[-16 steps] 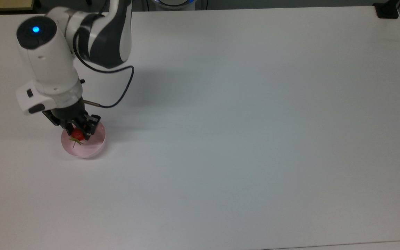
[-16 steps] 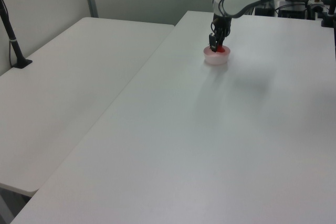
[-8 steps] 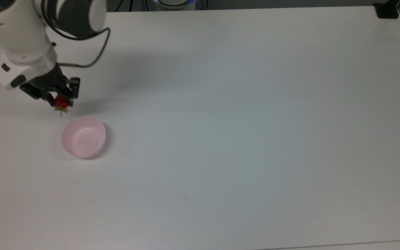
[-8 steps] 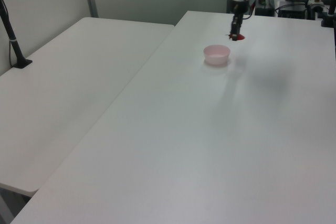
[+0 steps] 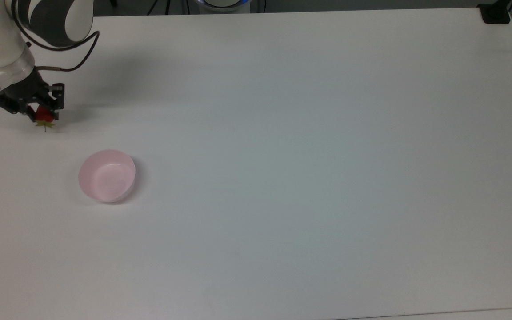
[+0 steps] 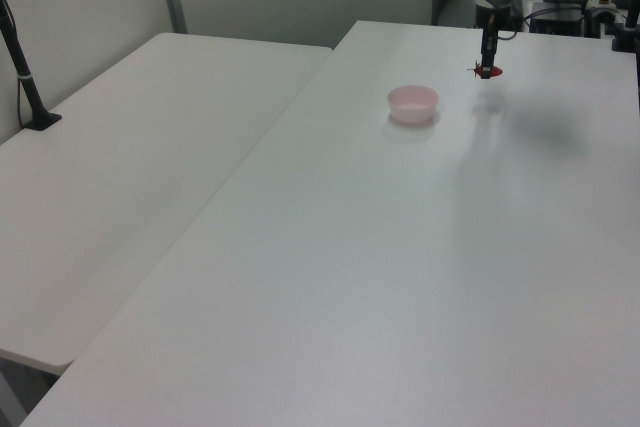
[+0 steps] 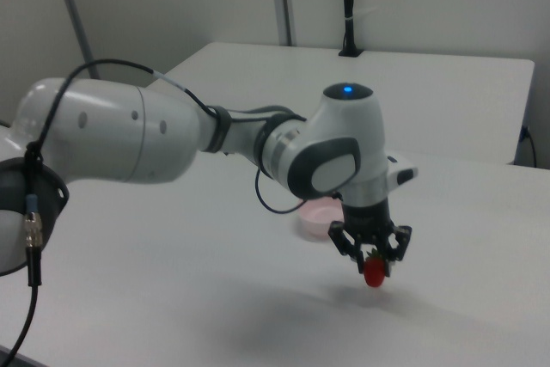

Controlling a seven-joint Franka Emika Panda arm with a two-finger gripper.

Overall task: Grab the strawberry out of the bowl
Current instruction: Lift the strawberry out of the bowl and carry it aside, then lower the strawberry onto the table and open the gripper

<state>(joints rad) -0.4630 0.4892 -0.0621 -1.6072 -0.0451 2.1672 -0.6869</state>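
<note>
A small red strawberry with a green cap hangs in the air, held between the black fingers of my gripper at the top view's upper left. The gripper is shut on it. The pale pink bowl stands empty on the white table, below and to the right of the gripper in the top view. In the left view the strawberry hangs to the right of the bowl. In the right view the strawberry hangs under the gripper, in front of the bowl, clear of the table.
The white table stretches wide to the top view's right. A black mount sits at its far right corner. A second white table with a black post stands on the left view's left.
The gripper has lifted the strawberry out of the bowl and carried it up and to the top view's left, away from the bowl. The bowl stayed in place, now empty.
</note>
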